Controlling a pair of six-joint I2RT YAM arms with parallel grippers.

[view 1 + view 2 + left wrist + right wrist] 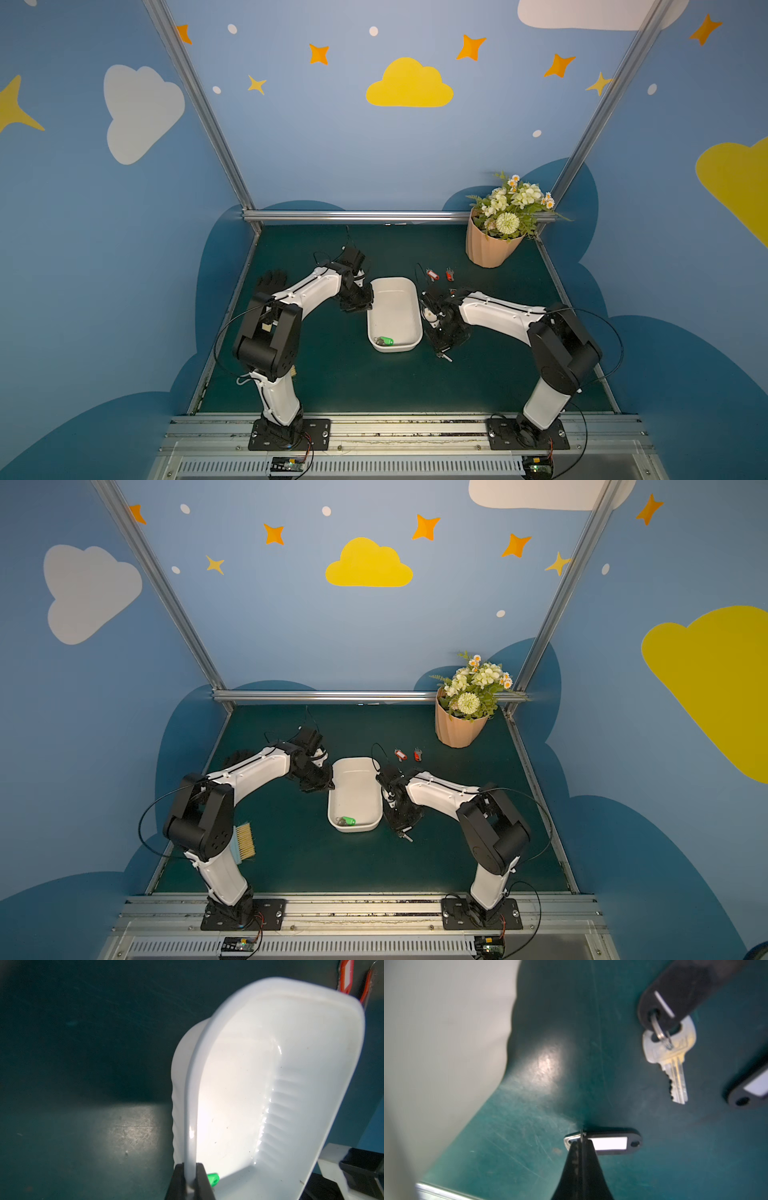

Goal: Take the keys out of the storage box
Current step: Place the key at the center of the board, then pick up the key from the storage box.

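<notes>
Blue walls painted with clouds and stars enclose the dark green bench.

Both top views: the storage box lies at mid-bench, its long axis running from the near edge toward the far edge. One green-tagged key lies inside at the box's near end, with the tag roughly across the box. Two red-tagged keys lie on the bench beyond the box's far right corner, short of the flower pot in the bench's far right corner. The left gripper sits on the box's left rim toward the far end. The right gripper is low over the bench just beside the right wall, toward the near end. The green-tagged key lies to its left, over that wall. Judgement: the right arm is the nearer one, and the left is occupied with the box.

Left wrist view: the left gripper is closed narrow on the box rim, one finger on each side. The green tag shows just inside the rim.

Right wrist view: the right gripper is closed to a slit at the ring end of a black tag. It appears to pinch the ring, though blur leaves this uncertain. A second black-tagged key and a third black tag lie near, apart from it.
</notes>
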